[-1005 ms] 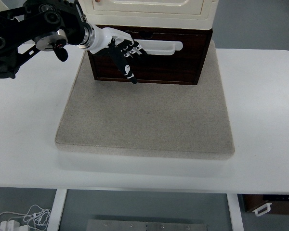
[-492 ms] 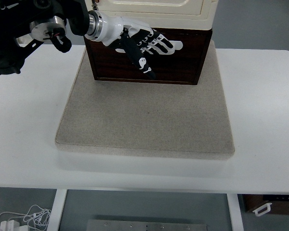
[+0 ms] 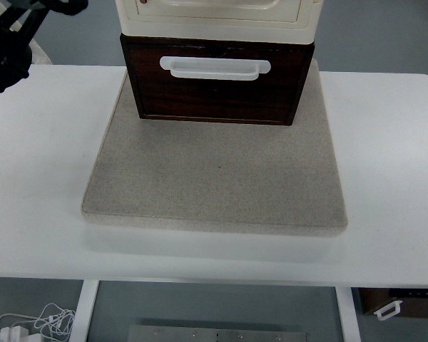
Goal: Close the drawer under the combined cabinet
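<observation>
Left arm (image 3: 7,50) withdrawn to the top-left corner, hand unseen, drawer (image 3: 217,82) front unobstructed, mat (image 3: 214,178) bare.

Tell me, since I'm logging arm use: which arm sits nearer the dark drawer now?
Left, probably. Only the left arm shows, at the upper left edge beside the dark wooden drawer; its hand is out of view, and no right arm appears.

I'm looking down on a white table (image 3: 50,178) that fills most of the view, lit evenly with soft shadows. A square beige-grey mat (image 3: 214,178) lies on its middle. Beyond the far edge the floor (image 3: 378,35) is a plain blue-grey. Below the near edge I see the table's white legs (image 3: 82,313), a tangle of white cable (image 3: 36,324) at the left, and a dark box (image 3: 403,303) at the right.
</observation>
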`<act>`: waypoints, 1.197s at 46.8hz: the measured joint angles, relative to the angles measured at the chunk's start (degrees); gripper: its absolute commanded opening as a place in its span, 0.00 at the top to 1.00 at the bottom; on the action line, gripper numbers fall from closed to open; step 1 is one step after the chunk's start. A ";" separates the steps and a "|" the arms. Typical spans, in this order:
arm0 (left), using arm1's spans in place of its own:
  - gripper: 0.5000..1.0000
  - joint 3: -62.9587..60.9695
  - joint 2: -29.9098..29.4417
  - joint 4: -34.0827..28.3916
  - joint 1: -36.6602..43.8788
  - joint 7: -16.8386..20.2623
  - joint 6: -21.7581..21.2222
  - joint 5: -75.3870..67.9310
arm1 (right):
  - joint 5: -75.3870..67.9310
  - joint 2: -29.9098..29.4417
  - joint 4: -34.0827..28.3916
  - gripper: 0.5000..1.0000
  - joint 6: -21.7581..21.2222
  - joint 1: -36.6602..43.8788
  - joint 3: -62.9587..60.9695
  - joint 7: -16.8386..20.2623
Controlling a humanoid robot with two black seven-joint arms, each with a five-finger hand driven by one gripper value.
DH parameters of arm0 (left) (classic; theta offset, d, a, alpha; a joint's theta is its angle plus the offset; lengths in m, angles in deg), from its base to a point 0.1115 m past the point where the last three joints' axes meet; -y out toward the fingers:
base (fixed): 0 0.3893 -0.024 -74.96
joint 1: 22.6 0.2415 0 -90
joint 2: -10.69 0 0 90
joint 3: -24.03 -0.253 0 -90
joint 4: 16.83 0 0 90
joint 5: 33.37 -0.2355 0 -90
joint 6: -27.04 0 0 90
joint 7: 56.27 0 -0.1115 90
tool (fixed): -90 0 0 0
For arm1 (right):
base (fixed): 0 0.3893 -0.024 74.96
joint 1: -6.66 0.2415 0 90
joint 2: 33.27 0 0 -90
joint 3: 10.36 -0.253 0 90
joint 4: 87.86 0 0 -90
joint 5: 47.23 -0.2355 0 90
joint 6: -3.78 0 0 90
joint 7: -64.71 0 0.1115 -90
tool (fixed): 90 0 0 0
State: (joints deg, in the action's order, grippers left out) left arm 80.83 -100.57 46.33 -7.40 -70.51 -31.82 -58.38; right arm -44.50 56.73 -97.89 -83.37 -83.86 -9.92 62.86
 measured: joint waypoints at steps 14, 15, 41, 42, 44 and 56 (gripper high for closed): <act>0.00 12.55 0.08 -6.11 -0.06 5.60 -3.22 0.10 | 0.00 0.00 0.02 0.10 -0.01 0.00 0.00 0.01; 0.00 13.12 0.09 -6.41 -0.07 5.98 -4.05 0.12 | 0.00 0.00 0.01 0.10 -0.01 0.00 0.00 0.00; 0.00 16.41 -0.81 -26.07 -0.96 11.50 -22.28 10.78 | 0.00 0.00 0.01 0.10 0.01 0.00 -0.02 0.00; 0.00 16.41 -0.89 -27.10 -0.97 11.50 -22.32 11.45 | 0.00 0.00 0.01 0.10 0.00 0.00 -0.01 0.01; 0.00 16.13 -0.98 -28.85 -0.97 11.50 -22.41 12.54 | 0.00 0.00 0.01 0.10 0.00 0.00 -0.03 0.00; 0.00 15.57 -0.36 -39.62 -0.13 11.46 -22.81 14.05 | 0.00 0.00 -0.03 0.10 -0.01 0.00 0.00 0.01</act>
State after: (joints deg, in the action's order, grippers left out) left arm 96.39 -100.93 6.71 -7.53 -59.05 -54.63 -44.33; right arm -44.51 56.73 -97.92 -83.37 -83.86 -9.92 62.87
